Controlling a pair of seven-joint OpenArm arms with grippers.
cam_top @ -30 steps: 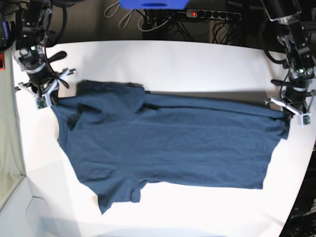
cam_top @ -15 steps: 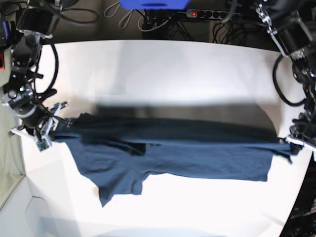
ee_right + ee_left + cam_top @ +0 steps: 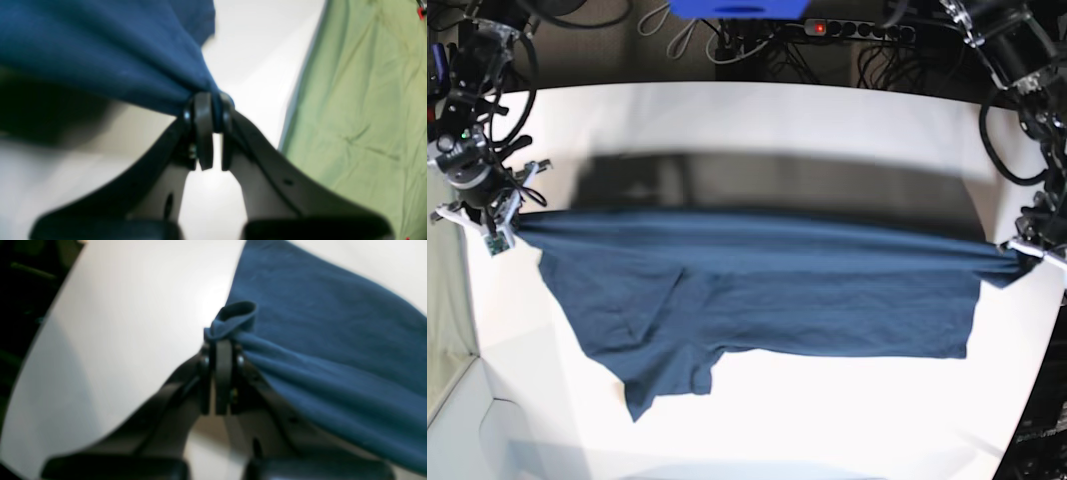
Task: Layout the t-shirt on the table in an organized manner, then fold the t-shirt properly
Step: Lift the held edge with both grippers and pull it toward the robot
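Table (image 3: 757, 120) edges beside taut t-shirt (image 3: 777, 290)

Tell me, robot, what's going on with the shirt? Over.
Left pincer and right pincer shut on t-shirt. Stretched above table. Nothing blocking.

shirt (image 3: 767, 290): top edge now off the table (image 3: 757, 120), pulled taut, where it lay flat | shadow: a dark band on the table behind the shirt | right gripper (image 3: 499, 228): higher, farther out | left gripper (image 3: 1027, 250): higher toward table's left edge
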